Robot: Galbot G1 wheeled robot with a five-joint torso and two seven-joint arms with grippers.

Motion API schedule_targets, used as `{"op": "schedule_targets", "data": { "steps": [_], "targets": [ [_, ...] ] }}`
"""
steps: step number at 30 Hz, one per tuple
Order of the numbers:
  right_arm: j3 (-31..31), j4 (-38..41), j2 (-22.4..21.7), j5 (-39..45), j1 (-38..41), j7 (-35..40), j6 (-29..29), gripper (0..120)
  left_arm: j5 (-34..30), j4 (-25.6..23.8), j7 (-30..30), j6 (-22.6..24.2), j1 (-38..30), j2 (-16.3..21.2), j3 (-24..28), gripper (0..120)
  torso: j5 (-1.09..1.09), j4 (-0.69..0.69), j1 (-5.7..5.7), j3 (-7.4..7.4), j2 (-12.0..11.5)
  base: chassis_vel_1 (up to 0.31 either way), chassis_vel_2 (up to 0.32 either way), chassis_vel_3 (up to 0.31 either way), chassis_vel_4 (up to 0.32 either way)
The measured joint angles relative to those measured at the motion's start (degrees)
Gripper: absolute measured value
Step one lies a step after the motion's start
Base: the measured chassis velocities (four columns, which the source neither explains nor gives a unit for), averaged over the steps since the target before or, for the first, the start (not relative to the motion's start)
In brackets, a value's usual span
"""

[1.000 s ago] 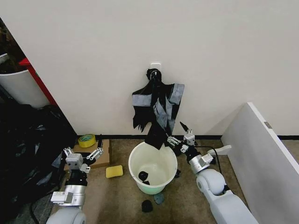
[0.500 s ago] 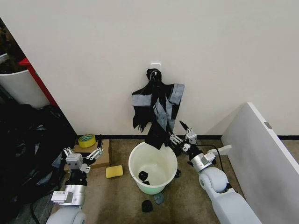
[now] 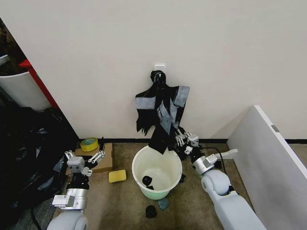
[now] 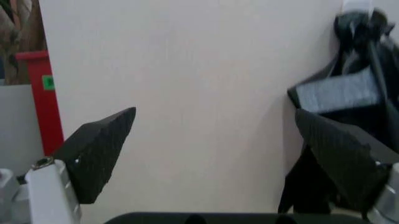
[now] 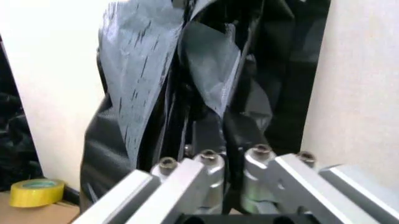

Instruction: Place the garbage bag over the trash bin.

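One garbage bag [image 3: 161,115] — black, wrinkled, grey-taped.

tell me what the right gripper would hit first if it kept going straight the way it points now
Most likely the black bundle with grey tape patches hanging on the wall: the right gripper points up into its lower edge, its fingers already close around black plastic in the right wrist view.

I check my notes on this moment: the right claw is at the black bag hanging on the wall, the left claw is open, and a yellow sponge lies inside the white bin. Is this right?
One detail is wrong: the yellow sponge lies on the floor beside the white bin, not inside it, as the head view shows. The right claw is at the hanging black bag and the left claw is open.
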Motion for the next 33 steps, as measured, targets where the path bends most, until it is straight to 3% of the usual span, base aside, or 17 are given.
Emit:
{"op": "schedule_targets", "data": {
  "steps": [5,8,12,18,25,33],
  "targets": [
    [-0.4,4.6,-0.6,1.3,-2.1,1.1,-0.5,0,-3.2,-0.5,1.5,0.0,-2.4,1.7,0.3,100,0.00,-0.01,0.00,0.00,0.0,0.000,0.000,0.000,0.000],
    [-2.1,12.0,-1.6,8.4,-5.0,0.7,-1.5,0,-10.7,1.6,11.2,-2.6,-7.4,8.1,2.5,100,-0.01,-0.01,0.00,-0.01,0.0,0.000,0.000,0.000,0.000],
    [-3.2,15.7,-1.9,12.2,-6.8,-1.0,-2.4,0,-16.3,7.1,22.5,-3.9,-13.4,16.4,5.3,100,-0.01,-0.02,0.00,0.00,0.0,0.000,0.000,0.000,0.000],
    [-3.2,16.1,-1.8,13.1,-7.6,-3.6,-2.1,0,-24.3,13.2,28.1,0.1,-20.9,21.8,11.0,100,0.01,-0.01,0.00,0.00,0.0,0.000,0.000,0.000,0.000],
    [-3.1,16.0,-1.3,14.0,-7.7,-4.9,-1.8,0,-32.1,17.6,31.1,6.9,-28.2,20.5,17.5,100,0.00,-0.01,0.00,0.00,0.0,0.000,0.000,0.000,0.000],
    [-3.1,15.3,-0.4,13.8,-7.7,-5.4,-1.8,0,-33.4,20.0,31.7,9.0,-32.3,17.4,21.2,98,0.02,-0.01,0.00,0.00,0.0,0.000,0.000,0.000,0.000]
  ]
}}
